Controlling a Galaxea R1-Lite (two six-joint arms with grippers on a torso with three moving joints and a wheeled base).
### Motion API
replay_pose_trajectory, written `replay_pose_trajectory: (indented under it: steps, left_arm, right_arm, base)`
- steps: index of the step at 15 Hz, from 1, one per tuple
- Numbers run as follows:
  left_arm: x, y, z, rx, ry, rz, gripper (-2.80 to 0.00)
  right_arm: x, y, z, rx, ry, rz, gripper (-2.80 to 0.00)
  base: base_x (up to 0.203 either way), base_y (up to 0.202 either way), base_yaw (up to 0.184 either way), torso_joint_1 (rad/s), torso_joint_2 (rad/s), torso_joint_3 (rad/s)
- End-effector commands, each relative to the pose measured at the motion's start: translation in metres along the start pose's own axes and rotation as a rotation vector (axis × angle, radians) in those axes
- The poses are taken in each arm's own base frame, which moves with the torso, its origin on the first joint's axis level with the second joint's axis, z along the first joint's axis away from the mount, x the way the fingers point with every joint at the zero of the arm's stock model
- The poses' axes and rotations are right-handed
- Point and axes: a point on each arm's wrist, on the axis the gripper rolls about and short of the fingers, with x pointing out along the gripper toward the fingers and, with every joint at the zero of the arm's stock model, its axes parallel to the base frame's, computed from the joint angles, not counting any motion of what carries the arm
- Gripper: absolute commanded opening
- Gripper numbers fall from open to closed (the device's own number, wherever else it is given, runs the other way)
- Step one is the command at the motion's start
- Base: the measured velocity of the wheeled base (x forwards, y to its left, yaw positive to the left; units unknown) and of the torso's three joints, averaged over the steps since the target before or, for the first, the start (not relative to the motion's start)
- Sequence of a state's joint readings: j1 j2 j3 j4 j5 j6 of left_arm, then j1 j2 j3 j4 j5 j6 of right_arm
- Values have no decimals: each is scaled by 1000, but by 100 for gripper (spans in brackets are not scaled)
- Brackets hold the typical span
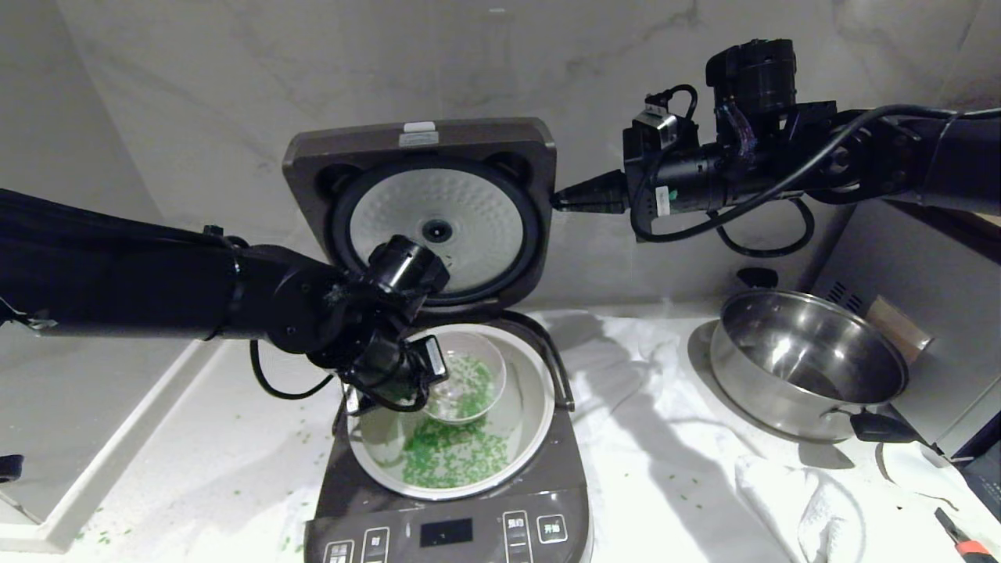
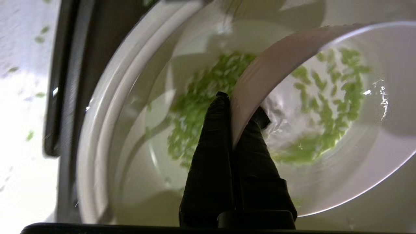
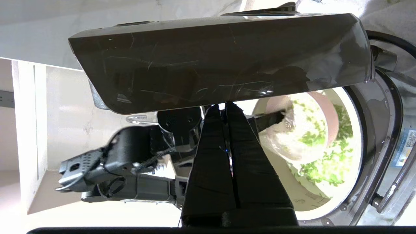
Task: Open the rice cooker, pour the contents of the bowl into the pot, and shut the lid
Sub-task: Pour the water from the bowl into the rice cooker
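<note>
The rice cooker stands with its lid swung upright, showing the dimpled silver plate. The pale pink bowl hangs tilted over the pot. My left gripper is shut on the bowl's rim, with one finger inside and one outside. Green bits lie on the pot's floor, and some still cling inside the bowl. My right gripper is shut, its tip at the lid's right edge, with nothing between the fingers.
A shiny steel pan with black handles sits on the counter at the right, with a white cloth in front of it. A grey box stands at the far right. Stray green bits dot the counter left of the cooker.
</note>
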State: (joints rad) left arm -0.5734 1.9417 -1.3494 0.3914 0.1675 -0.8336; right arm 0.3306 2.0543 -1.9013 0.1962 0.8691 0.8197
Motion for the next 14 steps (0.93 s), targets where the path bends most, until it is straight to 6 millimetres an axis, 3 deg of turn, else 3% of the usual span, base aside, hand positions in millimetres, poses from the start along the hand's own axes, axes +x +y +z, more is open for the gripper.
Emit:
replay_pose_trajectory:
  steps: [1, 6, 14]
  left_arm:
    - [-2, 6, -6, -8, -54, -47, -280]
    - [10, 16, -13, 23, -315, -92, -280]
    - [34, 29, -28, 115, -706, -351, -280]
  right_arm:
    - [0, -1, 0, 20, 4, 2, -280]
    - [0, -1, 4, 37, -15, 18, -280]
    - [0, -1, 5, 41, -19, 23, -280]
  base:
    - [0, 0, 0, 0, 0, 0]
    - [0, 0, 0, 0, 0, 0]
    - [0, 0, 0, 0, 0, 0]
